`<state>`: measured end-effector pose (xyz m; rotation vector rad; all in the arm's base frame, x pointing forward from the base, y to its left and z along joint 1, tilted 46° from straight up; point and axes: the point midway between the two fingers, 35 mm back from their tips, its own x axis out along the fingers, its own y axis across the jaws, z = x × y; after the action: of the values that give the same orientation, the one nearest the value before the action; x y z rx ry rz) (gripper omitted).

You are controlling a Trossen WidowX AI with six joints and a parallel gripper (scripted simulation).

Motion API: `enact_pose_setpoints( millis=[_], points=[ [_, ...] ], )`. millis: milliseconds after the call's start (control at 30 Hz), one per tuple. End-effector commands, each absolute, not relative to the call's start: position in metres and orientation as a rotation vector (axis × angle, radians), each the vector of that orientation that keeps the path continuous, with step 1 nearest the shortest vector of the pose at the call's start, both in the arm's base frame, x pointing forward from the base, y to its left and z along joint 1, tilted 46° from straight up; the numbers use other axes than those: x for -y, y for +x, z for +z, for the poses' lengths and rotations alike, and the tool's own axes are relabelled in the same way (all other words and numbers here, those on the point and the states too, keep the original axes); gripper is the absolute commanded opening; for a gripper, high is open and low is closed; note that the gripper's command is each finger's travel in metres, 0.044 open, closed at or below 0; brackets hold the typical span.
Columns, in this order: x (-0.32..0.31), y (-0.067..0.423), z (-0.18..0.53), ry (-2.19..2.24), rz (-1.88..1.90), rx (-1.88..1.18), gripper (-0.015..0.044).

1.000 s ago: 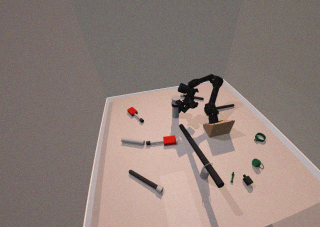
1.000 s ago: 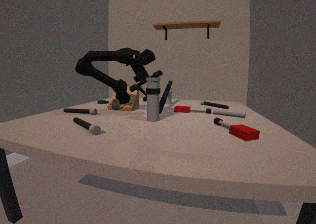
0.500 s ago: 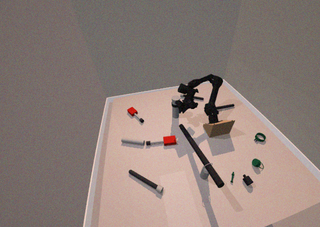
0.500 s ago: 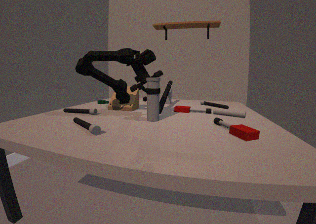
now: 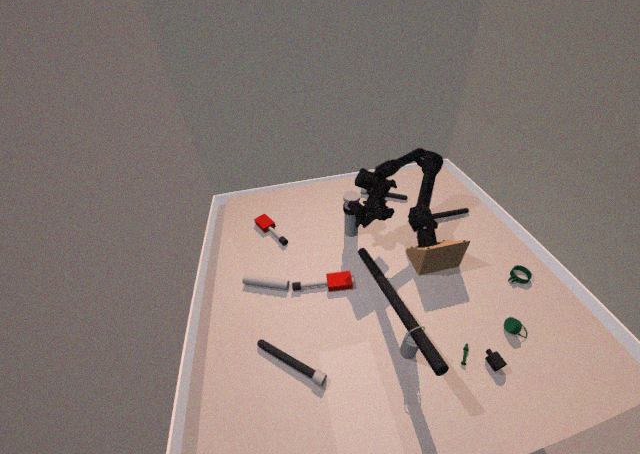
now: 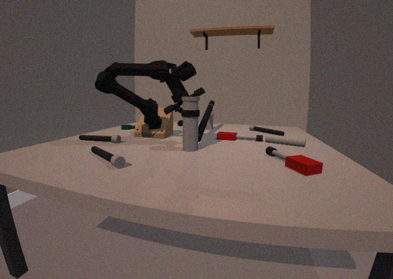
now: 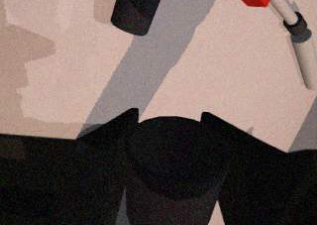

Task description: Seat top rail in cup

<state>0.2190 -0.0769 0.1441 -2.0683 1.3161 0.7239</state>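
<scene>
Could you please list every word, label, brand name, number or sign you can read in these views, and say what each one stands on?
There are none: no view shows any readable text.
The red blocks, the grey post, the dark rail, the wall shelf and the gripper, shut on the rail-end cup, all have plain, unmarked surfaces.
</scene>
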Motion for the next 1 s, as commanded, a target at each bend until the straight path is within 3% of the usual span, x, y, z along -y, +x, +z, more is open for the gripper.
enact_pose_setpoints(
  millis=[0, 967],
  points=[
    [0.076, 0.222, 0.143, -2.06, 0.695, -1.321, 0.0],
    [0.078, 0.242, 0.141, -1.968, 0.445, -1.389, 0.0]
  ],
)
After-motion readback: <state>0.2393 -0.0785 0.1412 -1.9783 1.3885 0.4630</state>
